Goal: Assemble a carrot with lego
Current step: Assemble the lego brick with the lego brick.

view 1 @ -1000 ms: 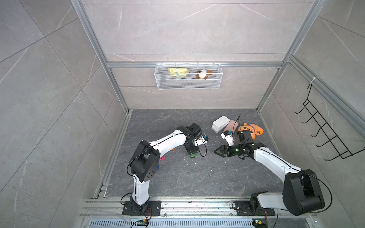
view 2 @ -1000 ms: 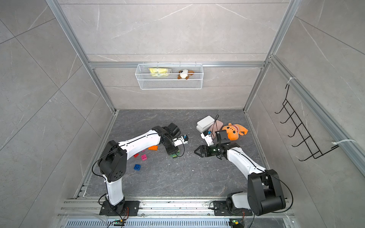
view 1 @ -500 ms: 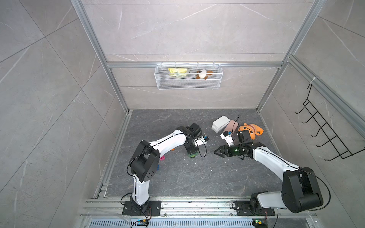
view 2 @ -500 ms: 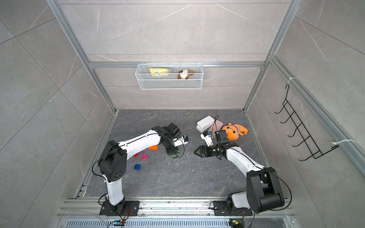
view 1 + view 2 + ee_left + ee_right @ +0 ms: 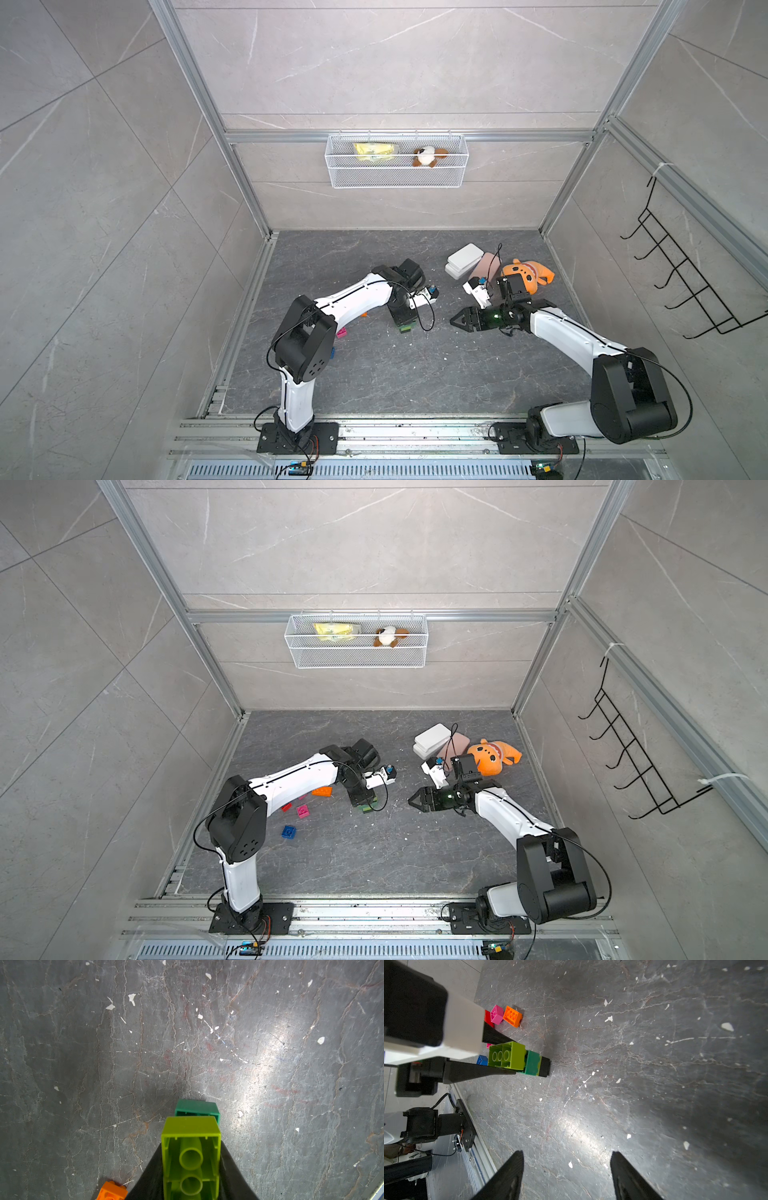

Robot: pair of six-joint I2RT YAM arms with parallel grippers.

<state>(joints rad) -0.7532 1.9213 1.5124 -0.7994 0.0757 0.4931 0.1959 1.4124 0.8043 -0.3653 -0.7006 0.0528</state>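
My left gripper [image 5: 191, 1147] is shut on the carrot [image 5: 527, 1061], a short stack of a lime brick [image 5: 191, 1157], a dark green brick [image 5: 197, 1108] and a black tip [image 5: 545, 1067]. The fingers clamp the lime brick, and the tip points down at the grey floor. In both top views the stack shows as a green patch [image 5: 405, 329] [image 5: 366, 809] under the left gripper [image 5: 404, 322]. My right gripper [image 5: 566, 1155] stands open and holds nothing, to the right of the stack [image 5: 457, 322] [image 5: 415, 802]. Loose lego lies left of the stack: orange [image 5: 323, 791], pink [image 5: 303, 811], red [image 5: 286, 807] and blue [image 5: 289, 832].
White cases [image 5: 464, 259], a pink case [image 5: 484, 266] and an orange plush toy [image 5: 528, 274] sit at the back right, close behind the right arm. A wire basket [image 5: 397, 166] hangs on the back wall and a black hook rack [image 5: 685, 282] on the right wall.
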